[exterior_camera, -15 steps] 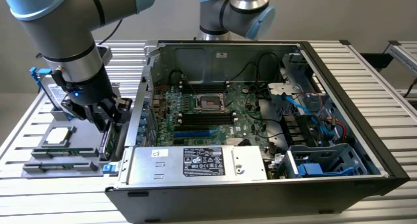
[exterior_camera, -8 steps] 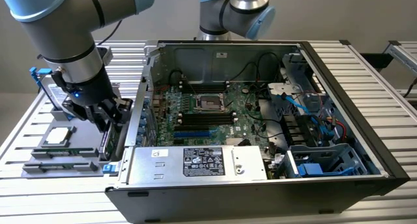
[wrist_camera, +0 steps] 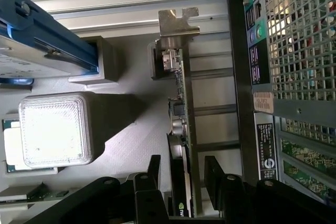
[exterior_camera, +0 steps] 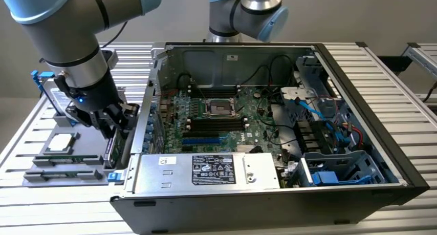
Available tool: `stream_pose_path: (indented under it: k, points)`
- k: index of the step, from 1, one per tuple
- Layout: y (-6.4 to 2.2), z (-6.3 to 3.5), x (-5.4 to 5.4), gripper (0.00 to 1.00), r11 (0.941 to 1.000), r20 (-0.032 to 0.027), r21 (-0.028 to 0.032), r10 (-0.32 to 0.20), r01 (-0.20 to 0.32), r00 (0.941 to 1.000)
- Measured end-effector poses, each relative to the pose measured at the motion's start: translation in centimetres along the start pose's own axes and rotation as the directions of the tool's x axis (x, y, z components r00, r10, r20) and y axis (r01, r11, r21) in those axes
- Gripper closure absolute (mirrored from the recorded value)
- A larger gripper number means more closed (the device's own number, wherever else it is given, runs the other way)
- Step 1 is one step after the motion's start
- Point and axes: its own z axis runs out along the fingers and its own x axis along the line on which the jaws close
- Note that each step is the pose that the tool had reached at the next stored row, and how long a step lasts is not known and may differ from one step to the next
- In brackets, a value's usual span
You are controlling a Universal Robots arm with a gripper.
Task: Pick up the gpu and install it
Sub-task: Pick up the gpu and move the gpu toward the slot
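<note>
Wrist view gives you the detail: the gpu [wrist_camera: 181, 114] stands on edge in its grey holder [wrist_camera: 156, 62], silver bracket [wrist_camera: 177, 22] at the end away from the gripper [wrist_camera: 184, 167], jaws spread either side with slim gaps showing. The exterior view adds placement: it's all just outside the open computer case [exterior_camera: 204, 61], on the exterior view's left.

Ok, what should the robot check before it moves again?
1. Gripper lined up on the gpu: ok, one finger on each side.
2. Fingers clamped on the gpu: not ok, gaps show on both sides.
3. Gpu standing on its edge: ok.
4. Case open on top: ok, the board inside shows.
5. Cables out of the way: cannot tell.
</note>
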Motion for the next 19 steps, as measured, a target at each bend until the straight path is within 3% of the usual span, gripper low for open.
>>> stream_pose_path:
  k: [13, 15, 16, 19]
  points:
    - [0.14, 0.23, 0.02, 0.53, 0.9993, 0.0017, -0.0002, -0.036, 0.036, 0.9993]
    - [0.16, 0.25, 0.02, 0.56, 0.9992, 0.0025, -0.0003, -0.039, 0.039, 0.9992]
    - [0.17, 0.26, 0.02, 0.63, 0.9992, 0.0029, -0.0003, -0.040, 0.040, 0.9992]
    - [0.18, 0.26, 0.02, 0.63, 0.9991, 0.0038, -0.0003, -0.043, 0.043, 0.9991]
